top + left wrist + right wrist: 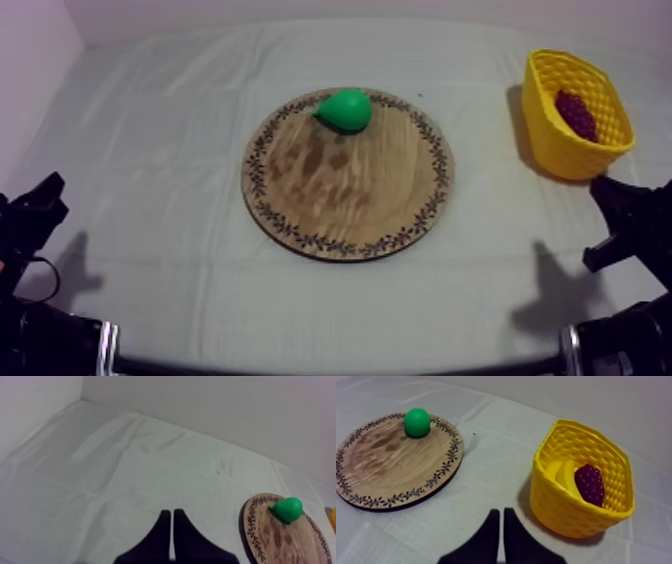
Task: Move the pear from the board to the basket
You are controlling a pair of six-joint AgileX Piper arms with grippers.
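**Position of the item.** The pear (345, 110) is found lying on its side on the wooden board (352, 205), close to the far rim, with its narrow end turned toward the table's left side. It is touched by neither arm. The yellow basket (558, 150) stands at the right of the table, well apart from the board. A bunch of grapes (577, 113) and a banana (563, 474) are already lodged in it.

**Grippers.** The left gripper (171, 514) is seen with its fingers pressed together in a narrow wedge and nothing held between them. The right gripper (501, 512) is in the same condition, closed on nothing, and is stationed just beside the basket.

**Handling assessment.** The pear is judged to be a light toy with a smooth skin, so little force is needed but slipping is likely. Its rounded body is expected to roll on the flat board if it is nudged from one side only.

**Recommended hold.** A grip across the broad belly is advised, with one finger on each flank at the widest part. The tapered neck is best avoided, since a closing grip there could squeeze the fruit out. The fingers must be opened wide before any descent is made.
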